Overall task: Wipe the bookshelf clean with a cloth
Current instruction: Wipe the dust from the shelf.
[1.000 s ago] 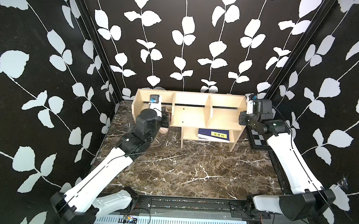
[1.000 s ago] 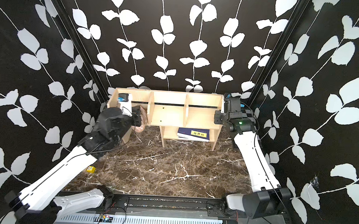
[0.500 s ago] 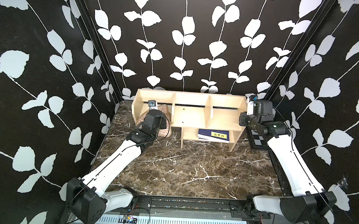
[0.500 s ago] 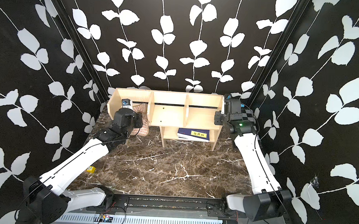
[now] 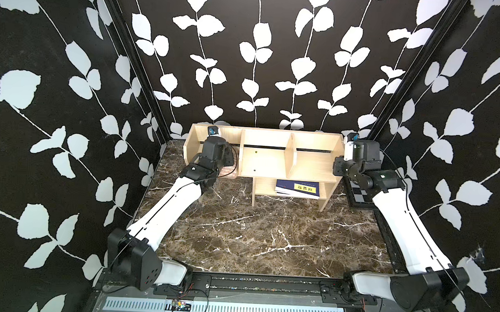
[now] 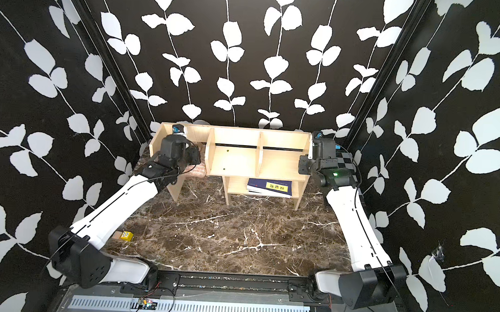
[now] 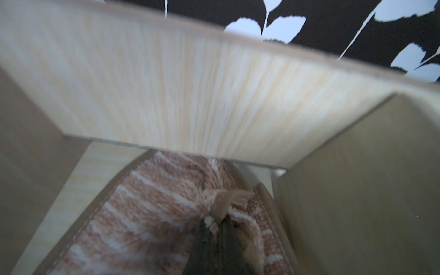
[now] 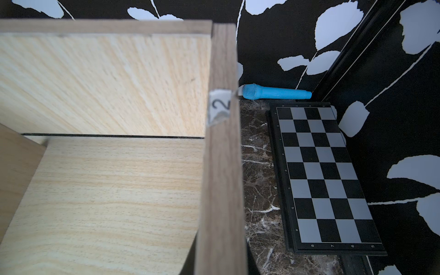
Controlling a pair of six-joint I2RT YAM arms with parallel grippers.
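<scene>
The bookshelf [image 5: 260, 163] stands at the back of the marble table [image 5: 254, 235], close to the leaf-patterned wall, and both arms reach out to it. The left arm goes into the leftmost of the three upper compartments, and that is where the cloth [image 7: 147, 214] is: spread on the compartment floor, with a striped pink edge showing at the front lip beside the first divider in both top views [image 6: 197, 170]. From the wrist camera, the left gripper [image 7: 215, 240] has its dark fingers pressed together on a bunched-up fold of the cloth, pinching it, with the back panel of the compartment just ahead and a wall on either side. The right gripper [image 6: 311, 150] is up against the shelf's right end panel. Its wrist camera looks straight along the edge of that panel, which carries a torn white label with a "2", and the dark fingertips show at the bottom, one on each side of the edge, gripping the panel. The middle and right compartments have nothing in them. A dark blue book [image 5: 298, 188] with a yellow label lies flat on the small lower shelf. To the right of the shelf a chequered board [image 8: 321, 171] lies on the table, with a blue toy microphone [image 8: 273, 92] behind it against the wall. A small yellow cube [image 6: 127, 236] sits near the left arm.
</scene>
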